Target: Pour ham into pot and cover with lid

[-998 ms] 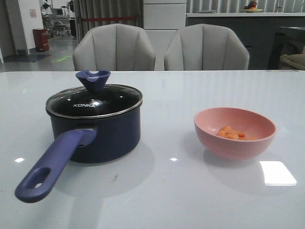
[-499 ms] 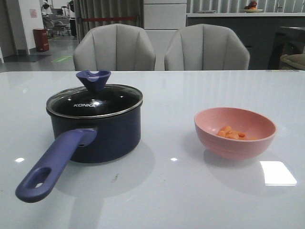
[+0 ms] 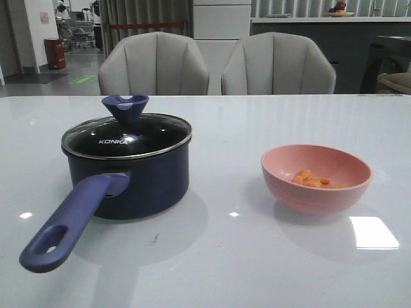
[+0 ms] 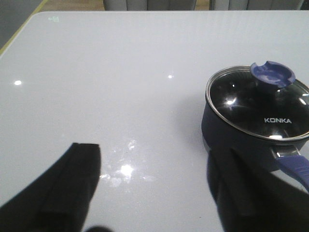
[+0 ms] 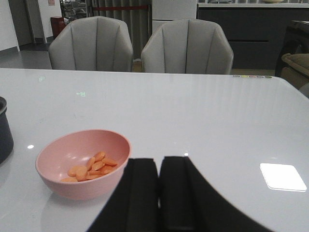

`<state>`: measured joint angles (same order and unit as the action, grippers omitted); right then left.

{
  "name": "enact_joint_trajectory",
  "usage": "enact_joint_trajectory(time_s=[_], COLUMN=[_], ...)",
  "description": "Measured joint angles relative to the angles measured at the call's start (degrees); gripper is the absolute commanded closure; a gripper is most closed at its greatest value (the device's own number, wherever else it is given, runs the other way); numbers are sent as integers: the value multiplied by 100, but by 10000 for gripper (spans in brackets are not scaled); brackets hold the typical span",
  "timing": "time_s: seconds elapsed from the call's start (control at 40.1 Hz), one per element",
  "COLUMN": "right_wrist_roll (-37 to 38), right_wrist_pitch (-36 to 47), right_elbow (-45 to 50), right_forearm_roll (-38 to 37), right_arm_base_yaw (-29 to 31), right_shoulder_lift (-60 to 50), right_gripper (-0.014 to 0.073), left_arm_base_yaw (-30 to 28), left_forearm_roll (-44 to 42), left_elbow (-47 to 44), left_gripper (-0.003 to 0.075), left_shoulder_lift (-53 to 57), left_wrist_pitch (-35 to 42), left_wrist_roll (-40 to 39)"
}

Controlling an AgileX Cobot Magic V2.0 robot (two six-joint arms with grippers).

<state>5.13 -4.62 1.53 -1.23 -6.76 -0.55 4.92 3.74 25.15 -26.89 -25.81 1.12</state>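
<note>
The dark navy pot (image 3: 154, 183) stands on the left of the table, its purple-blue handle (image 3: 70, 221) pointing toward the front edge. The glass lid (image 3: 128, 136) with its blue knob (image 3: 125, 106) rests on the pot. Orange-pink ham (image 3: 311, 179) lies in a pink bowl (image 3: 308, 197) on the right. Neither gripper shows in the front view. My left gripper (image 4: 154, 179) is open over bare table, with the pot (image 4: 217, 130) and lid (image 4: 258, 104) just beyond one finger. My right gripper (image 5: 159, 169) is shut on nothing, beside the bowl (image 5: 82, 186) with the ham (image 5: 91, 166).
Two grey chairs (image 3: 154, 64) stand behind the table's far edge. The white glossy table (image 3: 225, 256) shows bright light reflections. A sliver of the pot's wall (image 5: 5, 130) appears at the edge of the right wrist view.
</note>
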Motion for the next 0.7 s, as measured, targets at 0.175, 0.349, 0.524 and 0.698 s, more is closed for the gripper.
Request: enact_joint_trajectory(time_s=[0.175, 0.349, 0.524, 0.698], right_wrist_roll=[0, 0, 0, 0], right_wrist_pitch=[0, 0, 0, 0], right_elbow=[0, 0, 0, 0], right_forearm_roll=[0, 0, 0, 0], right_arm_base_yaw=[0, 0, 0, 0], right_shoulder_lift=[0, 0, 0, 0], right_gripper=[446, 446, 446, 446], left_arm_base_yaw=[148, 392, 680, 1064], left_forearm_roll=[0, 0, 53, 112], left_elbow=[591, 1695, 2864, 3882], left_gripper=[94, 95, 95, 95], left_shoulder_lift=[-666, -1781, -3150, -4301], left_wrist_pitch=[-290, -1044, -1766, -1941], left_wrist_roll=[0, 0, 0, -297])
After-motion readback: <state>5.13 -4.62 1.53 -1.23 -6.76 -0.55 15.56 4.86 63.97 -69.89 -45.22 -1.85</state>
